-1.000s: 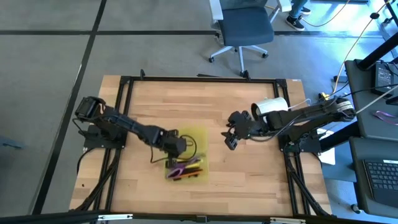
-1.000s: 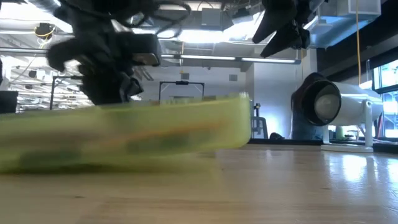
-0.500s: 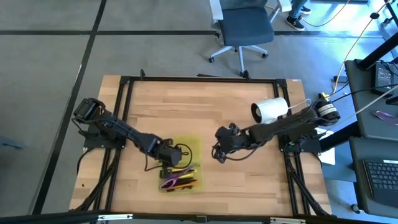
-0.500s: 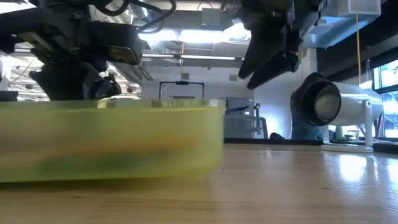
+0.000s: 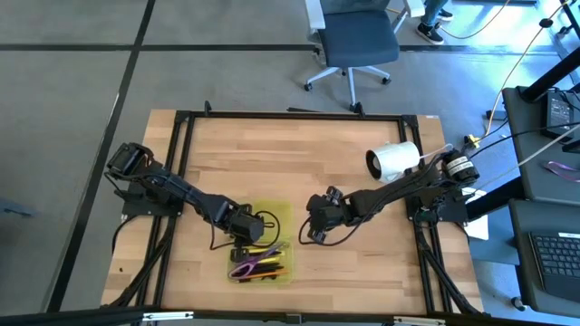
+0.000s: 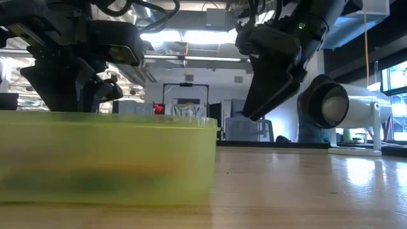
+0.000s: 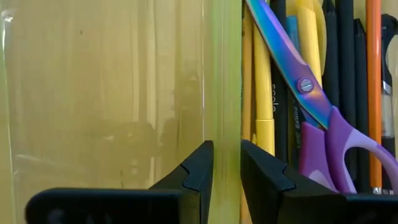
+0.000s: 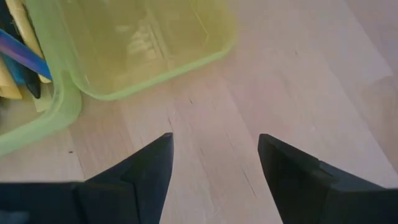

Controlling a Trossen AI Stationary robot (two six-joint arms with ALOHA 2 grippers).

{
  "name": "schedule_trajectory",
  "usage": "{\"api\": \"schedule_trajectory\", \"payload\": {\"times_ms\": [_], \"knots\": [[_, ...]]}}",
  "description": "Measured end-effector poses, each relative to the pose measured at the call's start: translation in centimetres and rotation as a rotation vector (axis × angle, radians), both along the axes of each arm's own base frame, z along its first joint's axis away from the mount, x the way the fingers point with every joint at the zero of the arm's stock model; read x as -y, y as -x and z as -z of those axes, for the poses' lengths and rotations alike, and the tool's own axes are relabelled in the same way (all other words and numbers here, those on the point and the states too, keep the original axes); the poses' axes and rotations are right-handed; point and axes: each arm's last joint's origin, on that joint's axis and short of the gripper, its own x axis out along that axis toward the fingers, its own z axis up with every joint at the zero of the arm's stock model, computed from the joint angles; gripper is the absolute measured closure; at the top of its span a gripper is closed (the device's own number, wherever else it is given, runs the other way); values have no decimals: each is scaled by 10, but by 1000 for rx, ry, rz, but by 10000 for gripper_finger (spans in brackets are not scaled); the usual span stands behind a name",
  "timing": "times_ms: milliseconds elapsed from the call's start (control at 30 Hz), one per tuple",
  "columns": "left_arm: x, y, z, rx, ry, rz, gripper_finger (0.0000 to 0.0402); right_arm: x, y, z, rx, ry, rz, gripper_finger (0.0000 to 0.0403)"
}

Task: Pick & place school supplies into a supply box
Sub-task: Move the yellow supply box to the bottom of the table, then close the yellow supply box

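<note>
Near-left: supply box [image 5: 263,249] lies open, w/ pens and pencils [image 7: 348,81] & scissors [image 7: 311,118] packed inside. Left gripper [image 7: 225,171] is releasing the wall btwn tray & lid. Just right, right gripper [image 8: 214,162], fingers apart, empty, faces lid [image 8: 149,43]. Far right: white cylinder [image 5: 394,160].

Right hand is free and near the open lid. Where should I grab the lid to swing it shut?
Take the lid by its free long edge, the one away from the hinge, coming in from the right hand's side. It lies flat and open beside the tray of supplies, so slip one finger under that rim. The left hand is releasing the box wall.
</note>
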Motion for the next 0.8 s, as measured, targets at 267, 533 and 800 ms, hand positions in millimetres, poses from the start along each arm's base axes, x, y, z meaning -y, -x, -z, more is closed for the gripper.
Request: {"api": "schedule_trajectory", "payload": {"times_ms": [267, 533, 800], "knots": [[1, 2, -1, -18, 31, 31, 328, 0, 0, 0, -7, 25, -42, 164], [-8, 5, -23, 63, 22, -23, 273, -3, -5, -2, 39, -10, -85, 164], [-27, 29, -54, 38, 41, -135, 187, -5, -10, -6, 91, -16, -168, 164]]}}
